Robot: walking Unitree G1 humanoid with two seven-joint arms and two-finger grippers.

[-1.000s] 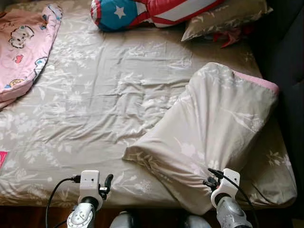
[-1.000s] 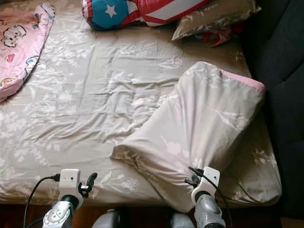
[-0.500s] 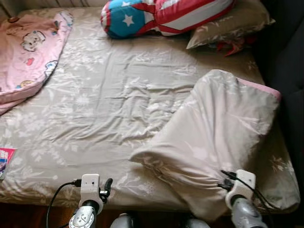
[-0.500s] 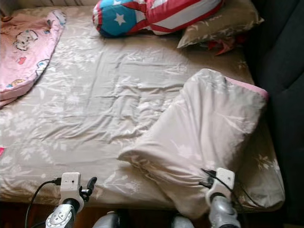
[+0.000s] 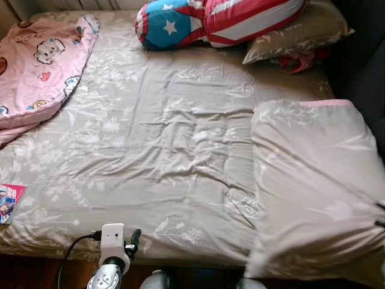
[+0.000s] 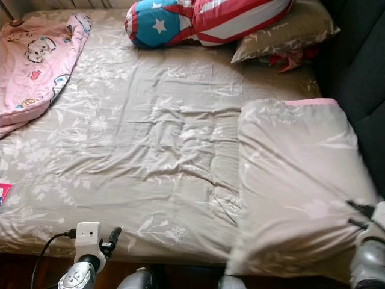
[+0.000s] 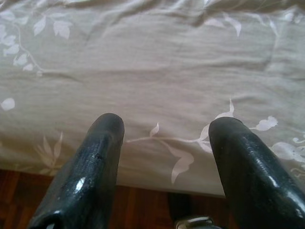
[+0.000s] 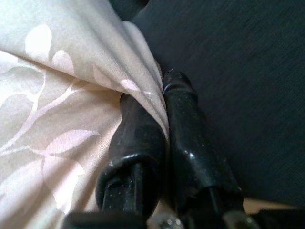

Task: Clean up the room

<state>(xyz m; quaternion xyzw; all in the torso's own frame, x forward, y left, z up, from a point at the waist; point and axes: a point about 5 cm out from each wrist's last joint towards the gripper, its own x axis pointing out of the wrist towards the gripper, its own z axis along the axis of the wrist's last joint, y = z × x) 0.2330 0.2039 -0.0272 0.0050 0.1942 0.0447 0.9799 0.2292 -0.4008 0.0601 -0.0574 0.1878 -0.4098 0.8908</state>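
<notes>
Right now your right gripper (image 8: 164, 102) is pinching a thin fold at the edge of the folded quilt (image 6: 295, 180), fingers closed tight on the cloth with almost nothing spare between them. The quilt is lying along the right side of the bed (image 5: 150, 150), its near end hanging over the bed's near edge beside the dark sofa (image 6: 355, 54). You are risking a slip: such a shallow bite could pull free if you are tugging hard, and the bulk could slide off to the floor. Your left gripper (image 7: 164, 138) is hovering wide open and empty over the bed's near edge, holding nothing, so it is offering no backup.
</notes>
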